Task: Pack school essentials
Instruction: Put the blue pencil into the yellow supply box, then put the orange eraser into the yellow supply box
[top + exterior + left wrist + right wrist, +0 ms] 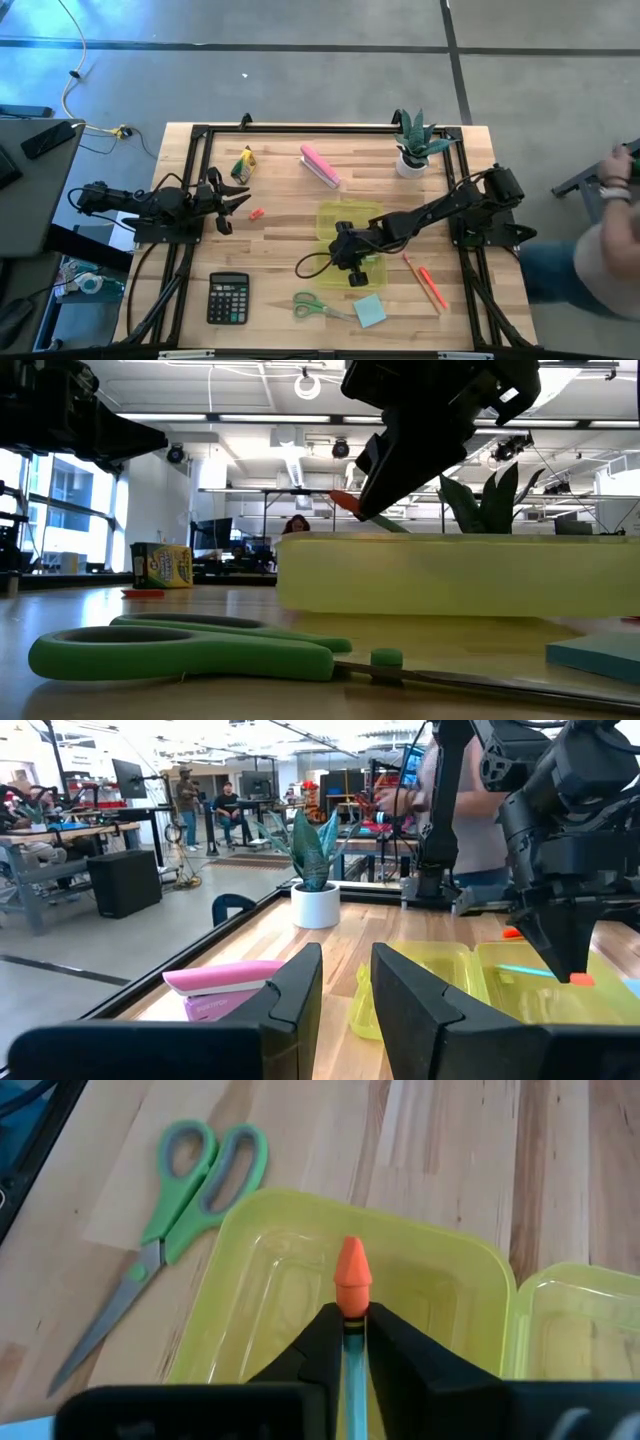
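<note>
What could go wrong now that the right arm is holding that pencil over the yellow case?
The right gripper pinches the pencil only near its orange eraser end, so it may pivot or slip and land off the yellow case. The case is light and open, so a low descent could nudge or tip it. The scissors lie close beside the case and could be bumped.

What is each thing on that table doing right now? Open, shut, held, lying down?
Yellow case: open, lid laid flat, on the table.
Pencil with orange eraser cap: held above the case.
Right gripper: shut on the pencil.
Left gripper: over the table's left side, holding nothing.
Green scissors: lying flat, blades closed.
Blue note pad: flat on the table.
Orange pens: lying loose.
Calculator: face up.
</note>
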You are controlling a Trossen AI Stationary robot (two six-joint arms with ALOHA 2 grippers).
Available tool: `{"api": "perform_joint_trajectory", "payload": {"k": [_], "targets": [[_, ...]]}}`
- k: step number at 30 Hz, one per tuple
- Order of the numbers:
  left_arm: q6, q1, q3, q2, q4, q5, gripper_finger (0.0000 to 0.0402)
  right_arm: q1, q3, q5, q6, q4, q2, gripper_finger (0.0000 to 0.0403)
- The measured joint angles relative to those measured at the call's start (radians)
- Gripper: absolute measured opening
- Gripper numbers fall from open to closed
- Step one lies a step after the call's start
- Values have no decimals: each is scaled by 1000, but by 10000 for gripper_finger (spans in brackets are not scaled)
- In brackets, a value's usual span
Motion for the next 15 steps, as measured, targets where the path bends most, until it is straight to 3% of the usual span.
{"api": "perform_joint_trajectory", "payload": {"k": [8,15], "targets": [[0,0,0,0,0,0,81,0,0,2,8,0,0,118],[0,0,0,0,0,-40,81,-3,0,7,8,-5,-24,133]]}}
